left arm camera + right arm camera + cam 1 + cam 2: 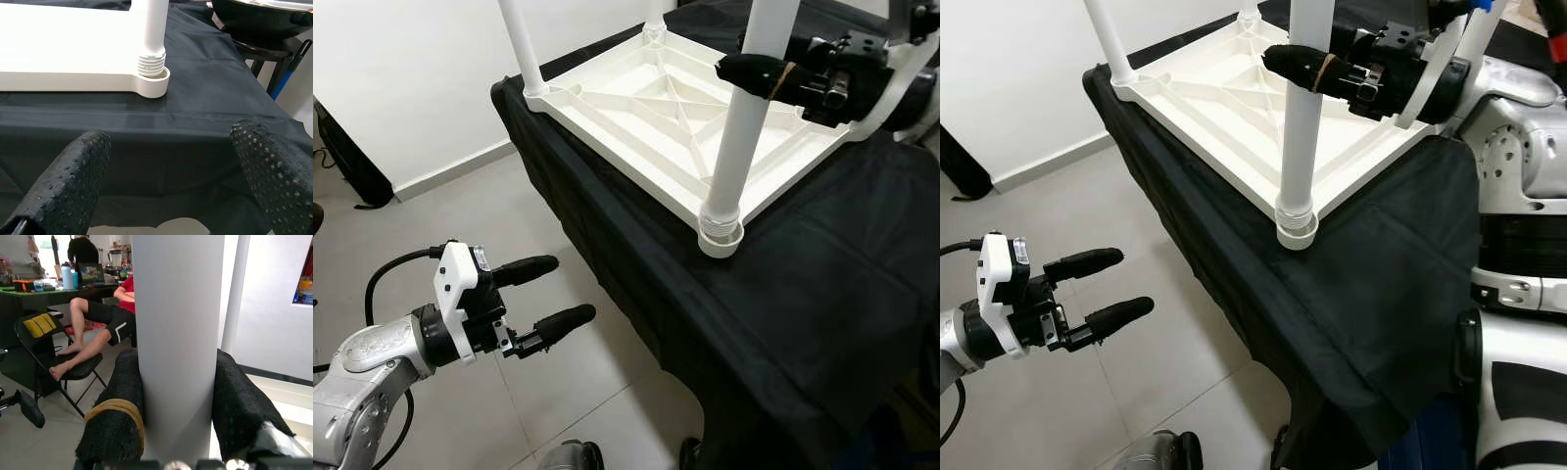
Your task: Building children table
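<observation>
A white plastic children's tabletop (646, 108) lies upside down on a black-draped table (822, 274). A white leg (739, 137) stands upright in the near corner socket (720, 238), its threaded base (150, 66) showing above the socket rim. My right gripper (756, 74) is shut on this leg partway up, one black finger (115, 416) on each side. Another white leg (522, 44) stands in the left corner, and a third (655, 12) at the far corner. My left gripper (548, 292) hangs open over the floor, left of the table, holding nothing.
The black cloth hangs down over the table's near edge (1234, 294). Grey tiled floor (460, 215) and a white wall lie to the left. In the right wrist view a person (98, 318) sits with their feet up on a black folding chair (44, 347) across the room.
</observation>
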Tool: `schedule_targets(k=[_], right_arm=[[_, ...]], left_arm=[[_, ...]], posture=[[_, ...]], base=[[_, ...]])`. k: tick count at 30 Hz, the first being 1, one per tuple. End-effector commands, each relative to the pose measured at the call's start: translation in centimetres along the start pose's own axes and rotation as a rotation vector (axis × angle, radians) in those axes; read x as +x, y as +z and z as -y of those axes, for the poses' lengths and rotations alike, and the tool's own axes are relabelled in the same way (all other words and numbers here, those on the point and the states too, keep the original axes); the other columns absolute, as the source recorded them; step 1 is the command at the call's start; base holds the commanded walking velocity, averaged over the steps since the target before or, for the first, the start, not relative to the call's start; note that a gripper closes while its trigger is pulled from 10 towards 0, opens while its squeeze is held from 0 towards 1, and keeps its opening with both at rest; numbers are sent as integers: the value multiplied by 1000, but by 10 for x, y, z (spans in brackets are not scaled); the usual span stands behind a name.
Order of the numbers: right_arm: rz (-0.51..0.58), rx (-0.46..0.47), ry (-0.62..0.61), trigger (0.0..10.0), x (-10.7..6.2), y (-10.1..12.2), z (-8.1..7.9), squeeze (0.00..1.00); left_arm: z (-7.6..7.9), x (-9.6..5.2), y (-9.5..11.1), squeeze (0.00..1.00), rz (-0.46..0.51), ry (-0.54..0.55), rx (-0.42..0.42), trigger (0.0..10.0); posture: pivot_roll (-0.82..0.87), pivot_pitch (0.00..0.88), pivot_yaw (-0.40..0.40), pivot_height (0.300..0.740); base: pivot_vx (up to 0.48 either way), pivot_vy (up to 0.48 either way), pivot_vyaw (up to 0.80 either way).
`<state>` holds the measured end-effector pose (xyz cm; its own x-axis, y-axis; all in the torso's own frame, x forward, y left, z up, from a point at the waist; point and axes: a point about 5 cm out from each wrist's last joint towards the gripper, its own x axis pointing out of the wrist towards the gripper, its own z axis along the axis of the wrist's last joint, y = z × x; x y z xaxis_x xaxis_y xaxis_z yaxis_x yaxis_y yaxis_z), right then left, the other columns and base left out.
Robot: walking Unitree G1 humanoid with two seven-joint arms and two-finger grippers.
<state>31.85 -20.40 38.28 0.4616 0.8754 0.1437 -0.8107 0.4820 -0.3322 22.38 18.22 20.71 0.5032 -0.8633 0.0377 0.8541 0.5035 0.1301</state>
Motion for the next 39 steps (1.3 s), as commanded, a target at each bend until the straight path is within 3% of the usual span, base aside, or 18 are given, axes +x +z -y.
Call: schedule_targets(k=[1,12,23,28,30,33,36,39], right_arm=[[-20,5,14,10000,-2,-5,-2,0],[-29,21,73,10000,-4,-7,-10,0],[-54,25,46,10000,-3,-13,-12,0],[-128,18,-55,10000,7,-30,-12,0],[-131,24,-74,10000,8,-31,-11,0],[-193,5,-198,10000,9,-41,-5,0],[-206,-2,-219,10000,9,-42,-4,0],[-242,-17,-379,10000,9,-47,-3,0]], left_arm=[[2,1,2,0,1,-20,9,10000],[4,4,3,0,12,-29,12,10000],[5,7,5,0,18,-38,15,10000],[5,9,6,0,23,-43,17,10000],[5,9,6,0,24,-43,18,10000],[5,10,7,0,25,-45,20,10000],[5,10,7,0,25,-46,20,10000],[4,10,8,0,25,-47,24,10000]], posture=[[-42,204,37,740],[-42,201,38,740],[-43,203,40,740],[-43,204,40,740],[-43,204,40,740],[-43,205,41,740],[-43,205,41,740],[-44,205,45,740]], base=[[0,0,0],[0,0,0],[0,0,0],[0,0,0],[0,0,0],[0,0,0],[0,0,0],[0,0,0]])
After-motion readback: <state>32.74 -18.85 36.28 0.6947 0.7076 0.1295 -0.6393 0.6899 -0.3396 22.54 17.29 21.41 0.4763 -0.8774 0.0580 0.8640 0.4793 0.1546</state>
